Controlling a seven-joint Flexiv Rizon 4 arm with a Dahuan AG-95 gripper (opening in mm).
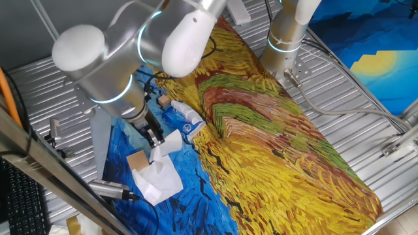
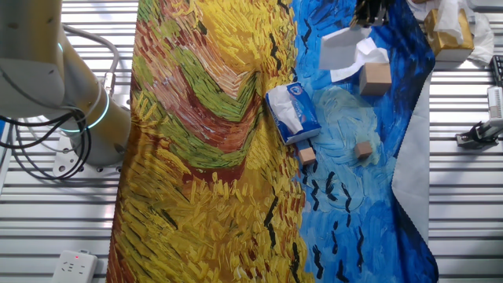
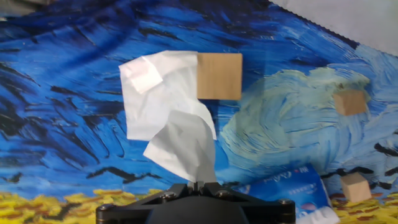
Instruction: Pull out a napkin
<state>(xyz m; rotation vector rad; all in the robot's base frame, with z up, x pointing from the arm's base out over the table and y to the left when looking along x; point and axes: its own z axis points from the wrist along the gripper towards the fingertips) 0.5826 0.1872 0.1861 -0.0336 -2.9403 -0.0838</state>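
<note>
Over the blue part of the painted cloth (image 1: 274, 137) I've got the gripper (image 3: 200, 184) pinched on a napkin (image 3: 183, 149), which hangs off the fingertips above the table. Below it lies another white tissue sheet (image 3: 155, 93), its edge touching a large wooden block (image 3: 219, 76). Nearer the arm base sits the blue tissue pack (image 2: 293, 112), tissue poking from its slot. Two small wooden cubes (image 3: 350, 102) (image 3: 356, 186) rest well away from the sheet.
</note>
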